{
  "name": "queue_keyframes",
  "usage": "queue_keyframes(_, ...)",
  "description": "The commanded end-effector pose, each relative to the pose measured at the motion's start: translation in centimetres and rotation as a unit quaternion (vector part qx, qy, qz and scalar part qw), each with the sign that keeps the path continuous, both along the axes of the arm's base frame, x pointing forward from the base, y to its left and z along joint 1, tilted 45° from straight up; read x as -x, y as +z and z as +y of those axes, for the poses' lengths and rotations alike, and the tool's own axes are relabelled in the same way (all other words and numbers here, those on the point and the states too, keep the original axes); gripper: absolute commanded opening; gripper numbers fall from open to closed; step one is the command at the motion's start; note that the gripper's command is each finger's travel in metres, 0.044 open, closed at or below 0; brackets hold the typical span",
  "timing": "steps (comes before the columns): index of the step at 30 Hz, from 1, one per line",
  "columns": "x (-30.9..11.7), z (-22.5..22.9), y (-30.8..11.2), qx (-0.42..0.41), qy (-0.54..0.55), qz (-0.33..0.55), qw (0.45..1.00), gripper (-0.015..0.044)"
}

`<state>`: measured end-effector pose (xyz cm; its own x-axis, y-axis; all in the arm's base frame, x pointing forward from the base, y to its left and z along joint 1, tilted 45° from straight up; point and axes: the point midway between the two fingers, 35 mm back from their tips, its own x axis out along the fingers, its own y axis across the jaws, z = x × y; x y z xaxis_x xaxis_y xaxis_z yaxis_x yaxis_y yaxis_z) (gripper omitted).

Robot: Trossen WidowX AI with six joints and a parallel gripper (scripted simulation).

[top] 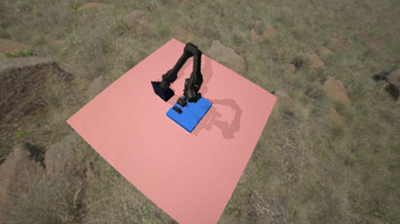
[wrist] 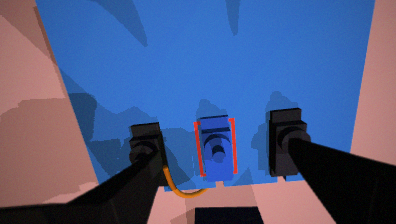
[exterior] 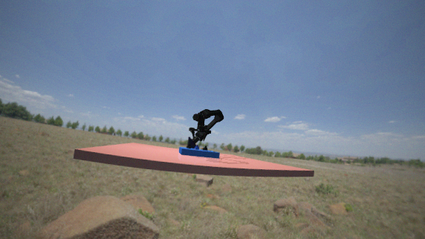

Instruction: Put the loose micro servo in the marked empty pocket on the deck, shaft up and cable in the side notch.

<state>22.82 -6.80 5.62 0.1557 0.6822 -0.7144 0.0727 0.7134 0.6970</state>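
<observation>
The blue micro servo (wrist: 218, 167) stands upright between the red pocket marks (wrist: 199, 150) near one edge of the blue deck (top: 194, 118) (exterior: 198, 152) (wrist: 200, 65). Its round output shaft points up at the camera. It looks level with its neighbours, but whether both ears lie flat cannot be told. An orange cable (wrist: 186, 195) loops by the deck's edge and ends near the servo's lower end; whether it lies in the notch is unclear. My gripper (wrist: 223, 151) is wide open above the deck, one finger to each side of the blue servo, neither touching it.
Two black servos (wrist: 145, 142) (wrist: 286, 150) sit in the deck on either side of the blue one, under my spread fingertips in the wrist view. The deck lies on a pink table top (top: 151, 153) (exterior: 126, 151), beside the arm's dark base (top: 162, 91).
</observation>
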Motion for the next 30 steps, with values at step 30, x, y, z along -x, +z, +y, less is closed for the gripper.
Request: queue_keyframes(30, -3.0, -5.5, 5.8, 0.002, 0.001, -0.005, 1.000, 0.0440)
